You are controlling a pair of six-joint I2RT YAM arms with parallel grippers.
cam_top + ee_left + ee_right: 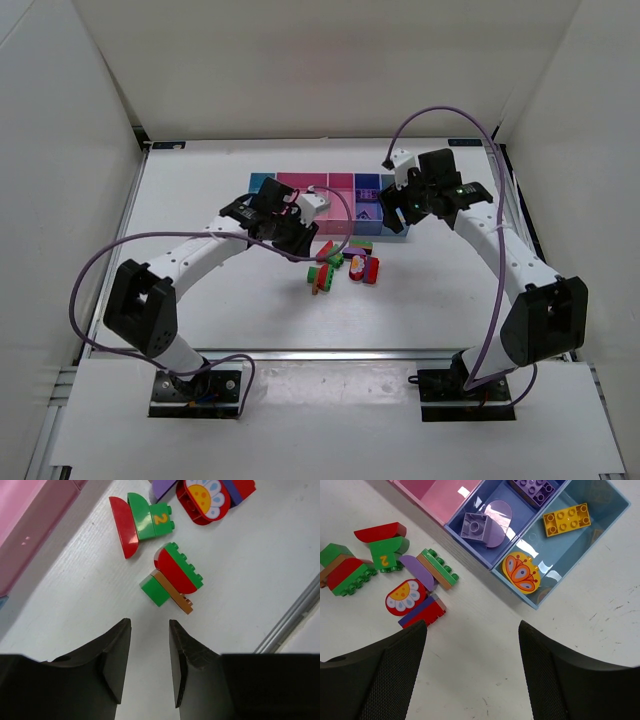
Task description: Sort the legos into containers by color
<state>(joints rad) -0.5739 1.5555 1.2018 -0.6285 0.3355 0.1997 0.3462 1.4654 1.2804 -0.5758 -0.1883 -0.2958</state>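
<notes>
LEGO SORT: The left gripper (150, 665) hangs low over the white table (75, 605), its black fingers (117, 660) a narrow gap apart and holding nothing. Just ahead of its tips lies a small stack of green, red and brown plastic bricks (172, 577), tipped on its side. The stack's long axis slants from ahead-left to nearer-right, with its studs facing ahead and right. Farther ahead and slightly left sits a red-and-green brick marked with a yellow 2 (142, 522), studs pointing right. A red flower-printed brick (207, 500) lies ahead to the right, and a pink plastic bin (30, 520) far to the left.

The right gripper (472, 627) stands wide open and empty. Ahead and to its right, a light blue plastic bin (570, 550) holds a yellow two-by-four brick (566, 519), studs up, long axis roughly left to right, and nearer, an orange butterfly piece (521, 572). Straight ahead, a darker blue bin (522, 517) holds what looks like a purple square brick (475, 527) joined to a rounded piece.
</notes>
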